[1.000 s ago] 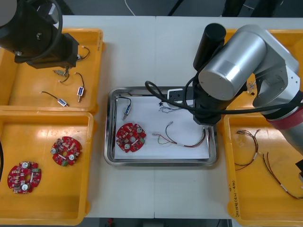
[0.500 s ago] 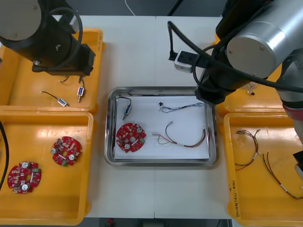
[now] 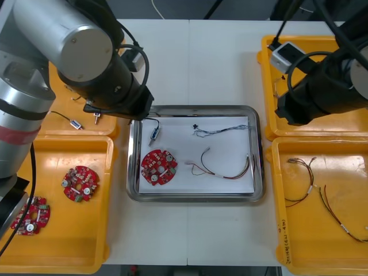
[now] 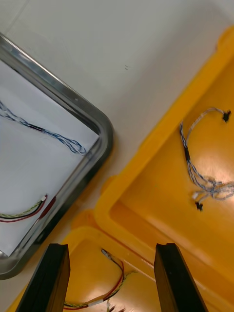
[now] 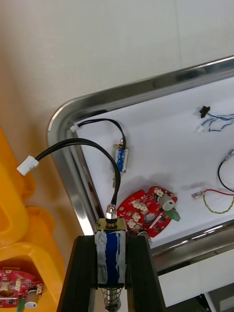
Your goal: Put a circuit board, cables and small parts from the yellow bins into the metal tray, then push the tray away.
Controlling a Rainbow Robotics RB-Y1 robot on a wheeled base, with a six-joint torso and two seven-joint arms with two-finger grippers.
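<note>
Our left gripper (image 5: 112, 240) pinches a small metal part (image 5: 111, 261) wrapped in blue, fingers apart by just its width. We hold it by the body, we judge, so its black lead (image 5: 78, 141) can arch free ahead of the fingertips, white plug (image 5: 28, 165) hanging out past the rim of the metal tray (image 3: 195, 198). That rim's corner lies just below and ahead of this gripper; the part wants carrying a little further over the white liner before release. Beyond the fingertips lie a circuit board (image 5: 146, 212), a second small part (image 5: 121, 158) on its own lead, a blue and white cable (image 5: 219, 118) and a red and yellow cable (image 5: 209, 190), spread apart, likely so nothing tangles. Our right gripper (image 4: 112, 263) hangs spread and empty over the wall between the two yellow bins (image 4: 146, 195) on its side, the tray's corner off beside one finger, clear of the left's path. The table (image 3: 190, 63) is light and matte, with a seam down it; past its far edge the floor is dark
</note>
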